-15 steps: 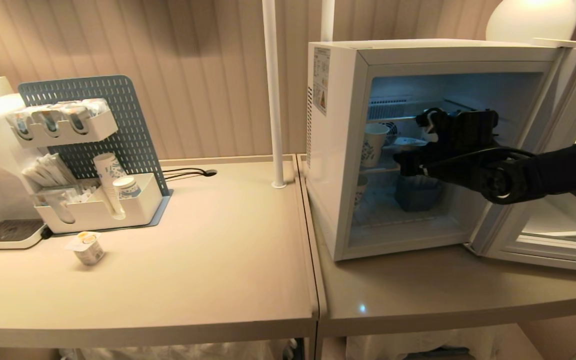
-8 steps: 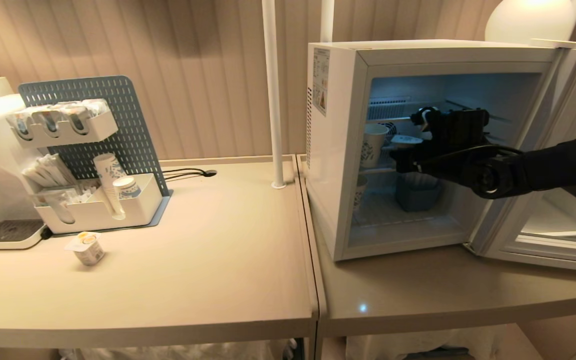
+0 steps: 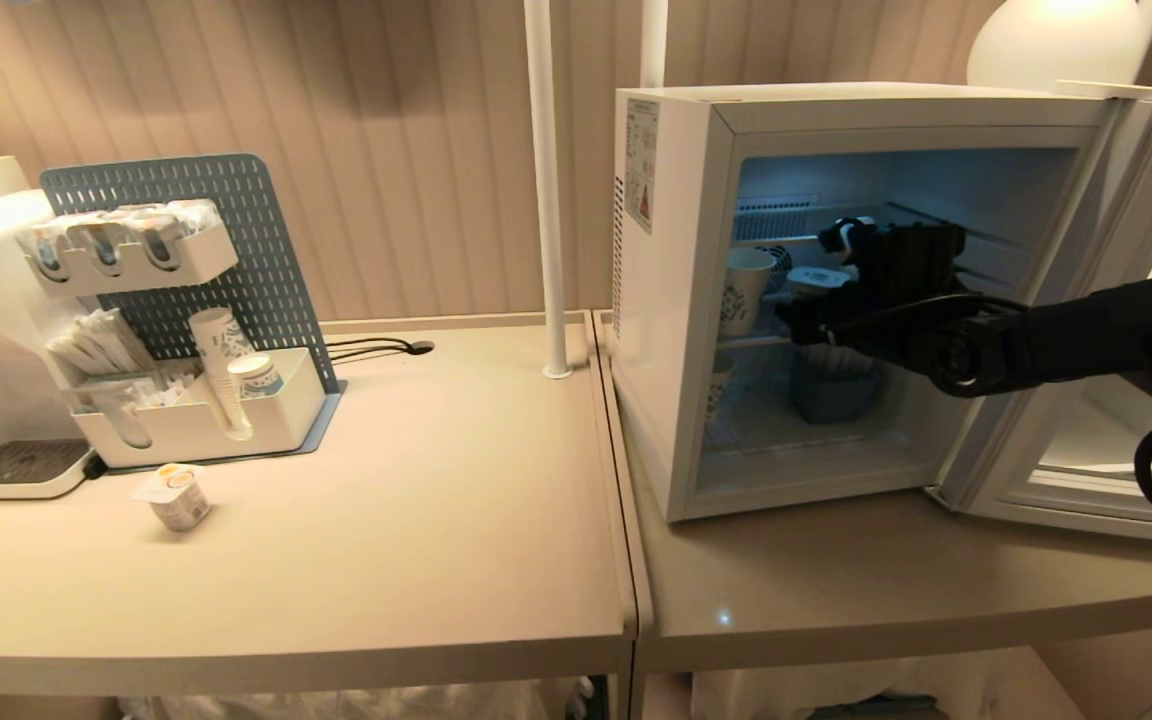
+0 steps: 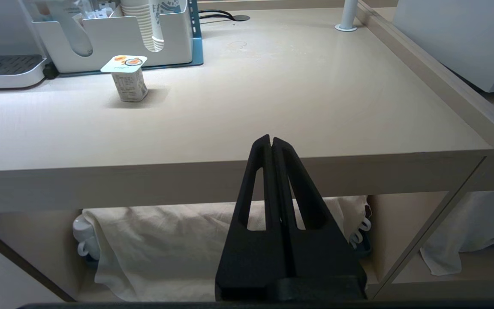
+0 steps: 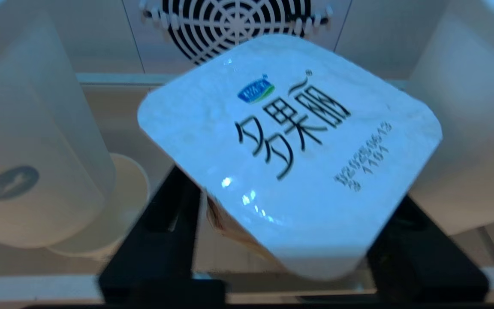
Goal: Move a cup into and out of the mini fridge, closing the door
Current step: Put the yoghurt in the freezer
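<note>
Head view: right claw (image 3: pixel 804 300) inside the open fridge (image 3: pixel 676 300), fingers spread either side of a sealed cup (image 5: pixel 290 150), grip uncertain. Placing step; next, withdraw and close the door (image 3: pixel 1136 300). Left claw (image 4: pixel 272 143) shut, empty, near bench (image 4: pixel 272 107) edge.

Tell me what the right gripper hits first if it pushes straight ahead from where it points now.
Probably the foil-lidded cup between the right gripper's fingers; beyond it, the fan grille on the mini fridge's back wall.

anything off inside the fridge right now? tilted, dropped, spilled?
One thing: the yogurt cup between the right gripper fingers sits tilted, foil lid canted, not level, over the upper wire shelf of the mini fridge. Whether the fingers are touching it is unclear. No spill visible. The paper cup beside it stands upright.
</note>
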Tool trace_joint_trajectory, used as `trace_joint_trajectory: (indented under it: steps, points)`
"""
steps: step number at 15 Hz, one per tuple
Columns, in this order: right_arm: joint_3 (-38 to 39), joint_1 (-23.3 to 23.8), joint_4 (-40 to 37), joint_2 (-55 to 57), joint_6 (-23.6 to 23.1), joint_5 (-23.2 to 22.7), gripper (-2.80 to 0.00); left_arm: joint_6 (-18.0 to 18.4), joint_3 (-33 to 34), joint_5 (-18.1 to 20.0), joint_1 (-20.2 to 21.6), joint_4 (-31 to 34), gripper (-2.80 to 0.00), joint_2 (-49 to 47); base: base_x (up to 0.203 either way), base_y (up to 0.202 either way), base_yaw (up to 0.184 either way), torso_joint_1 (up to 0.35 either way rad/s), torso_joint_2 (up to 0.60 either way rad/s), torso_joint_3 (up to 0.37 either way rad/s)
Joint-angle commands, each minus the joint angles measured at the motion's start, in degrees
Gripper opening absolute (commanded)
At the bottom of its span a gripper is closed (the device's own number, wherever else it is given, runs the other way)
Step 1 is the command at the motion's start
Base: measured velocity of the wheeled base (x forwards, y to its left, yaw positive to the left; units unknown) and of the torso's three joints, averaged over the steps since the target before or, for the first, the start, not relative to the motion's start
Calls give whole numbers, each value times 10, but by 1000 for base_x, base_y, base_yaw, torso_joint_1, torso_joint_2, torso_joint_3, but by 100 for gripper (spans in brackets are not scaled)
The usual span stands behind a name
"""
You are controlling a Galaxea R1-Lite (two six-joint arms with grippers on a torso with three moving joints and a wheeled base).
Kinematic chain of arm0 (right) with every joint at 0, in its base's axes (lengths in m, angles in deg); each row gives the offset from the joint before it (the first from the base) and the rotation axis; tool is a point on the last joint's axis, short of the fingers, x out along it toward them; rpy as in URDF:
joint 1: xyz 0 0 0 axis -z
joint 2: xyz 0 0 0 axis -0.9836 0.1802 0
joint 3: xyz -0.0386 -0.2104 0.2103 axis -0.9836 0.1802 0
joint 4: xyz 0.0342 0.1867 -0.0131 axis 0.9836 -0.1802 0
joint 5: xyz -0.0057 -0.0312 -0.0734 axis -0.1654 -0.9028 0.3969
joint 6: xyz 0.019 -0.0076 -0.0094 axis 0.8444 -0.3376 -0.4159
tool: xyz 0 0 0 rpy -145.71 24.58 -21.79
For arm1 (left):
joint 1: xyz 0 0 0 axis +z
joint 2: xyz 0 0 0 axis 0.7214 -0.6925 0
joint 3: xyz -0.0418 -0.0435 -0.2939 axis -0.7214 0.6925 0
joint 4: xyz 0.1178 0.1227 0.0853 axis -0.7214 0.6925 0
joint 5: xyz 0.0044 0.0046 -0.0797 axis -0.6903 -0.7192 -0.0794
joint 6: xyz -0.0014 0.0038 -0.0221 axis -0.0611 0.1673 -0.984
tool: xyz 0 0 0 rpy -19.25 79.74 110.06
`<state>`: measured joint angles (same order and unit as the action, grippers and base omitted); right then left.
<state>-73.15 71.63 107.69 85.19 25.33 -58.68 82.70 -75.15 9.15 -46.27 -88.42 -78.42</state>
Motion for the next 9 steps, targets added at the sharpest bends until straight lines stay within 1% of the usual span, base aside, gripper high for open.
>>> trace_joint_trajectory:
  steps: [1,6,9]
  points:
    - [9,0,2,-4,0,0,0,0,0,0,0,0,-280,-1,0,0,0,0,0,0]
    - [94,-4,12,-69,11,-8,0,0,0,0,0,0,-280,-1,0,0,0,0,0,0]
    - [150,-9,43,-112,11,-13,0,0,0,0,0,0,-280,-1,0,0,0,0,0,0]
